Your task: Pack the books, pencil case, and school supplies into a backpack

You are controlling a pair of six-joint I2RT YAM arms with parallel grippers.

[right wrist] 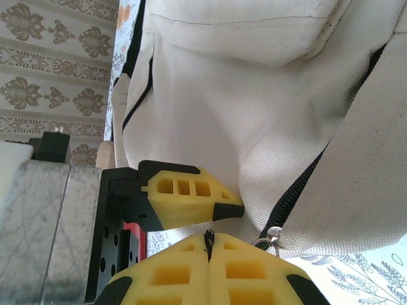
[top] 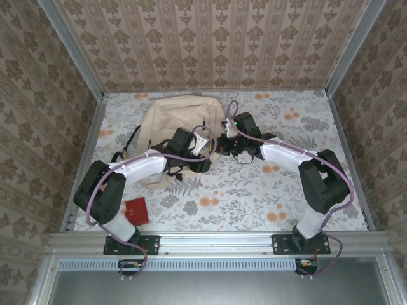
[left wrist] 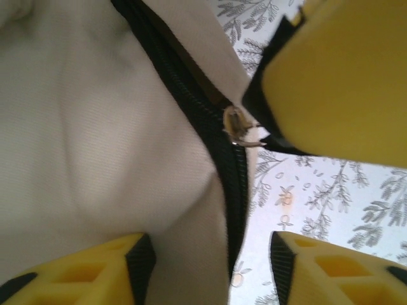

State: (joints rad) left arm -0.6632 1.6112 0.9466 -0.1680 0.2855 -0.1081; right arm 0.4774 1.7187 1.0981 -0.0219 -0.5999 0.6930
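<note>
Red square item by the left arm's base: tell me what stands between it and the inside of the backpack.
The left arm's forearm lies across the line from the red square item to the backpack. The zipper looks partly open along the stretch seen from the left wrist.

Bright even light, soft shadows, left wrist view blurred, pale highlights

A white cloth (top: 254, 190) printed with grey leaves and orange flowers covered the table. Wallpaper (top: 210, 44) with brown ornamental stripes lined the back and both side walls. Grey metal posts (top: 72, 47) ran up the back corners. A silver rail (top: 216, 241) crossed the near edge, with a grey panel (top: 210, 286) below it.
</note>
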